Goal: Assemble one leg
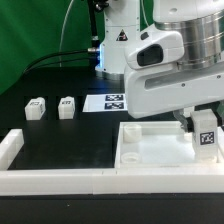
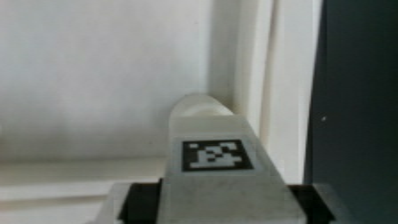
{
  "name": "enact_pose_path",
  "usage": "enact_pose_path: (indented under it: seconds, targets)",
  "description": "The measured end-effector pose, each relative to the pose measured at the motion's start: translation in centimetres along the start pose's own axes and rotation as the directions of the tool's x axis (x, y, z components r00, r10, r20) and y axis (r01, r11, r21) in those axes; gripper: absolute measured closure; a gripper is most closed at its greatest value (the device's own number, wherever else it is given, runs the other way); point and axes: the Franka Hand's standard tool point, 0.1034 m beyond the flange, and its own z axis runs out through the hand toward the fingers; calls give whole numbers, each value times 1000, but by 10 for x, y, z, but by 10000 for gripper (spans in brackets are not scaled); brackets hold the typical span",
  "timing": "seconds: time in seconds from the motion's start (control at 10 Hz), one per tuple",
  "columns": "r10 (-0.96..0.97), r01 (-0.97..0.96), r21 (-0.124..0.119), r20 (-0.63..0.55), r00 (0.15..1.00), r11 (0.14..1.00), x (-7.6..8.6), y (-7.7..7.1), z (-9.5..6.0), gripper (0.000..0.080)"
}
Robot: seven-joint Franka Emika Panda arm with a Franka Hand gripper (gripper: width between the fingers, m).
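Note:
My gripper (image 1: pixel 205 128) is shut on a white leg (image 1: pixel 207 134) with a black-and-white tag on its face. It holds the leg upright over the right end of the large white square panel (image 1: pixel 150 148). In the wrist view the leg (image 2: pixel 214 150) sits between my two dark fingers (image 2: pixel 135 200) and points at the panel (image 2: pixel 98 80) near its raised edge. Two more legs lie on the black table at the exterior view's left: one (image 1: pixel 35 107) further left, one (image 1: pixel 67 106) beside it.
The marker board (image 1: pixel 112 101) lies flat behind the panel. A white fence rail (image 1: pixel 60 178) runs along the table's front, with a short arm (image 1: pixel 12 146) at the left. The robot's base (image 1: pixel 115 40) stands at the back.

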Motion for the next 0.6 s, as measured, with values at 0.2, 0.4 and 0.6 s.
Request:
enact_pose_path:
  seconds: [0.2,0.4,0.6]
  targets:
    - [241,-241,6,-10,970,970,1,-1,1,502]
    - [447,-447,18,-30,894,894,2,-6,3,502]
    - [644,-644,28,-25,764,765,2,-7,3,502]
